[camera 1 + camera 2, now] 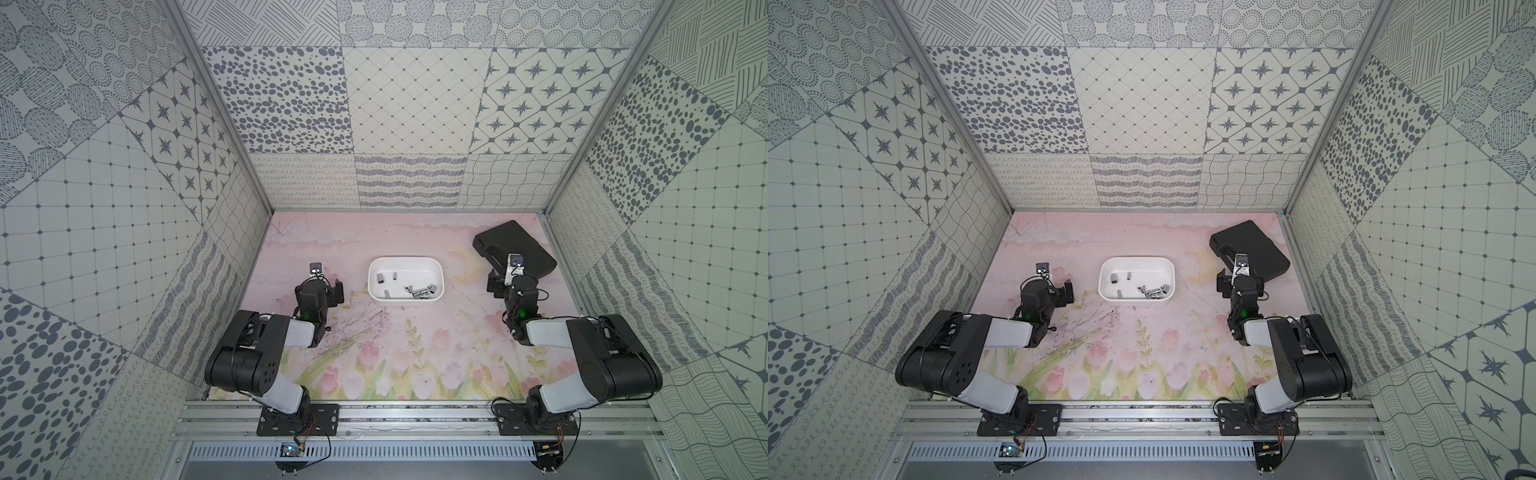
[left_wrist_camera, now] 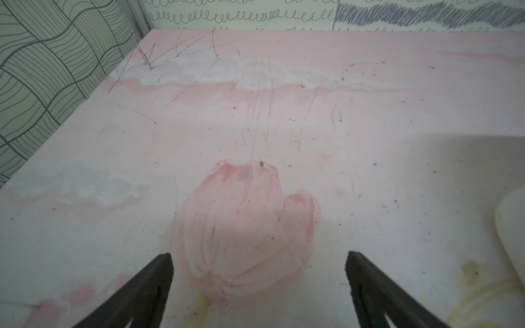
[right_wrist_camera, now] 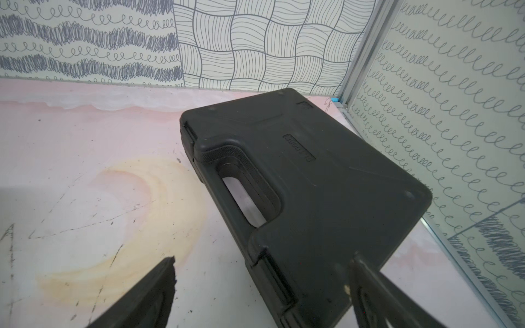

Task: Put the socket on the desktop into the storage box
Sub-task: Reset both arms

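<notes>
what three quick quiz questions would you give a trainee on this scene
1. True or false: the sockets lie inside the storage box.
2. Fill in: the left gripper and right gripper both stand ___, holding nothing.
3. Which is the black case nearest to? A left gripper, B right gripper, C storage box.
Key: 1 true; 2 open; 3 B.
</notes>
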`<state>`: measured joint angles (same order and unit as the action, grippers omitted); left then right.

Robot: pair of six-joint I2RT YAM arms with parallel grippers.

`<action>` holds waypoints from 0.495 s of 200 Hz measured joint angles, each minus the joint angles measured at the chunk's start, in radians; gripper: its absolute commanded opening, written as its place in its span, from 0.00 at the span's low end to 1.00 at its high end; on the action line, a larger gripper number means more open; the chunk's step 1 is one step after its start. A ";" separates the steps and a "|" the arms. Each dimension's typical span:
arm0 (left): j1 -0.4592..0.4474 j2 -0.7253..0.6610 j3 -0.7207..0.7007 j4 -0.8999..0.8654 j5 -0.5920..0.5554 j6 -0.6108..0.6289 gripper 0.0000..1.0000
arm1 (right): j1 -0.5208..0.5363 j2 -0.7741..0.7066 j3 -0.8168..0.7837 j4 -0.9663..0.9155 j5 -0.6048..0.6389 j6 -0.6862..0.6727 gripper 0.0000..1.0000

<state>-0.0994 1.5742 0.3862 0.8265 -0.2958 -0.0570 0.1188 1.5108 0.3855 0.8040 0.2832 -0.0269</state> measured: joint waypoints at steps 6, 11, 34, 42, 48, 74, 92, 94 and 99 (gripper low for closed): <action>0.002 0.000 0.000 0.001 0.004 0.000 0.99 | -0.016 0.006 0.002 0.003 -0.027 0.006 0.97; 0.002 0.000 0.000 0.001 0.006 0.000 0.99 | -0.026 0.016 0.003 0.014 -0.047 0.013 0.97; 0.003 0.001 0.001 0.007 0.020 -0.002 0.99 | -0.051 0.042 0.005 0.006 -0.106 0.024 0.97; 0.003 0.001 0.001 0.009 0.024 -0.002 0.99 | -0.052 0.042 0.005 0.007 -0.119 0.025 0.96; 0.003 0.001 0.001 0.010 0.027 -0.002 0.99 | -0.052 0.042 0.005 0.008 -0.127 0.027 0.97; 0.003 0.001 0.001 0.016 0.032 -0.003 0.99 | -0.052 0.042 0.006 0.008 -0.152 0.032 0.97; 0.003 0.001 0.001 0.019 0.036 -0.003 0.99 | -0.052 0.042 0.006 0.008 -0.161 0.035 0.97; 0.003 0.001 0.001 0.019 0.037 -0.003 0.99 | -0.052 0.042 0.006 0.008 -0.161 0.035 0.97; 0.003 0.001 0.001 0.019 0.039 -0.003 0.99 | -0.052 0.042 0.006 0.008 -0.163 0.036 0.97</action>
<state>-0.0959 1.5749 0.3874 0.8459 -0.2573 -0.0605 0.0666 1.5528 0.3912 0.8120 0.1204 0.0090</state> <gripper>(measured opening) 0.993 0.966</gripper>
